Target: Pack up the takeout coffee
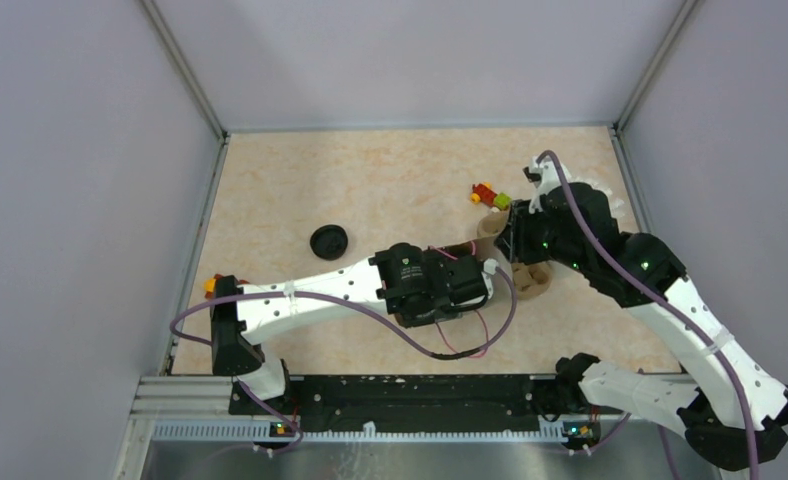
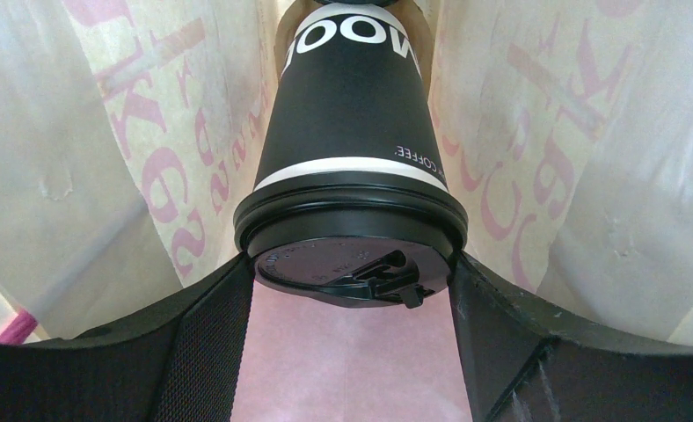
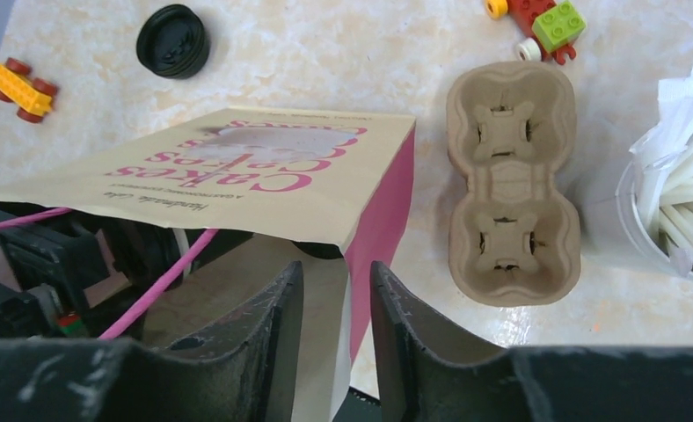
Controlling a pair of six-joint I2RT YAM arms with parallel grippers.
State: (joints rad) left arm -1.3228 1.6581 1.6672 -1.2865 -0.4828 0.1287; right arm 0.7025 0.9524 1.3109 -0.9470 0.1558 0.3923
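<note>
Marbled tabletop (image 1: 370, 170), paper bag (image 3: 264, 185) around lidded cup (image 2: 352, 114) clamped in left gripper (image 2: 353, 272), right gripper (image 3: 336, 281) parted

Beige marbled tbl (image 3: 325, 53): pulp carrier (image 3: 512, 180) just R of R jaws, straw cup (image 3: 668, 202) further R, bricks (image 3: 550, 22) beyond carrier; bag (image 3: 264, 176) directly ahead; black lid (image 3: 173, 40), yellow toy car (image 3: 22, 88) ahead-L.

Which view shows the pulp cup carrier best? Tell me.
Right wrist: the whole cup carrier lies in plain sight, both pockets empty. Top external shows only bits of it under the right arm; left wrist shows none.
</note>
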